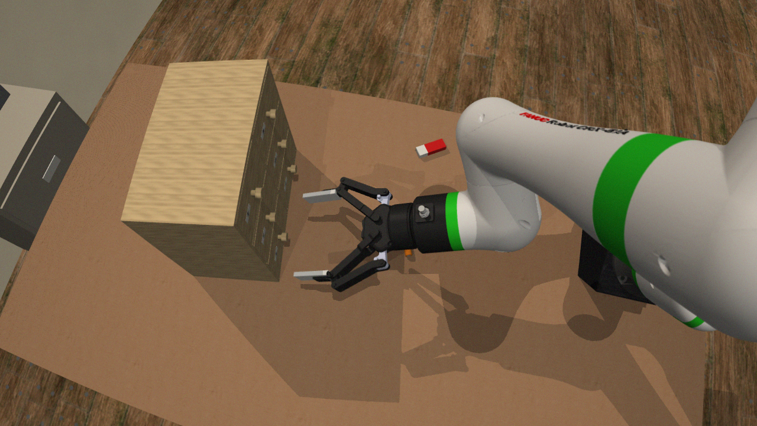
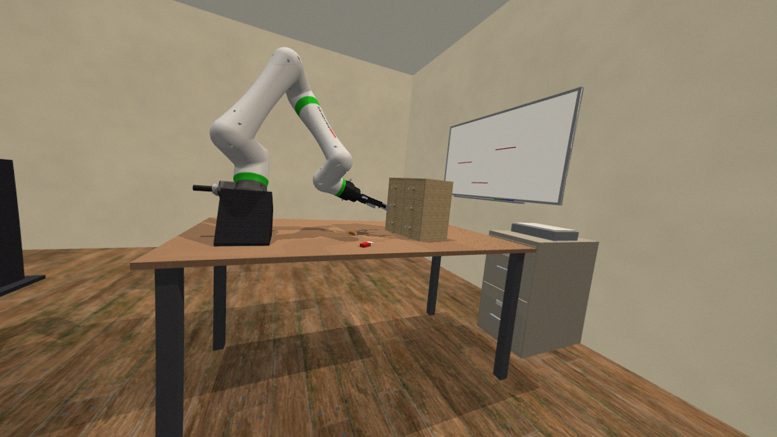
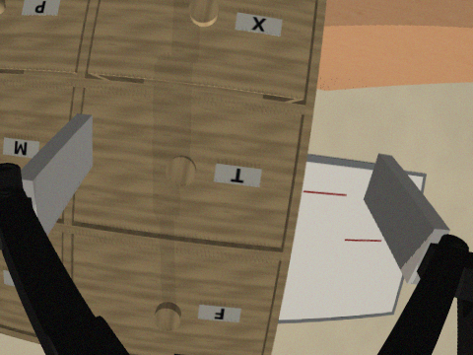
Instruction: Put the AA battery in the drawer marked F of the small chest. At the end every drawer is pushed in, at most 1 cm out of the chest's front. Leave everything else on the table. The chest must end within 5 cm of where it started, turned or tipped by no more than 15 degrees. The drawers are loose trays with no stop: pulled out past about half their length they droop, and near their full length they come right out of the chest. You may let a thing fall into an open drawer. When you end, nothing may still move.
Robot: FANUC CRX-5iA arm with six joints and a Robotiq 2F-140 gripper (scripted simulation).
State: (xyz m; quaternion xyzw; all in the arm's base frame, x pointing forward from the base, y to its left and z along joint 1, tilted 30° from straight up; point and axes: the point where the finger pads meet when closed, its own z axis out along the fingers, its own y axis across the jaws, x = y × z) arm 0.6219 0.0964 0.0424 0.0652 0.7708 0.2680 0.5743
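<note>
The Robotiq gripper (image 1: 313,235) (image 2: 388,207) (image 3: 235,159) is spread wide before the wooden chest (image 1: 196,142) (image 2: 418,209) (image 3: 182,128), its fingertips short of the chest's front in the top view. In the wrist view, one finger overlaps the chest's face, the other lies beyond its side edge. The orange AA battery (image 1: 408,252) (image 2: 352,233) lies out in front of the chest.

The small chest (image 1: 198,142) (image 2: 418,209) (image 3: 123,197) looks like matt, grained wood

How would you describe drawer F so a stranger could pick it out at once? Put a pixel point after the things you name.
On the table (image 1: 132,318) (image 2: 304,249) stands a wooden chest (image 1: 196,142) (image 2: 434,212) (image 3: 296,197). In the wrist view, follow its right-hand column down the picture, past drawer T (image 1: 266,226) (image 2: 397,209) (image 3: 123,187). Drawer F (image 1: 252,205) (image 2: 397,190) (image 3: 118,281) is next, set apart by its F label (image 1: 247,213) (image 3: 219,314).
</note>
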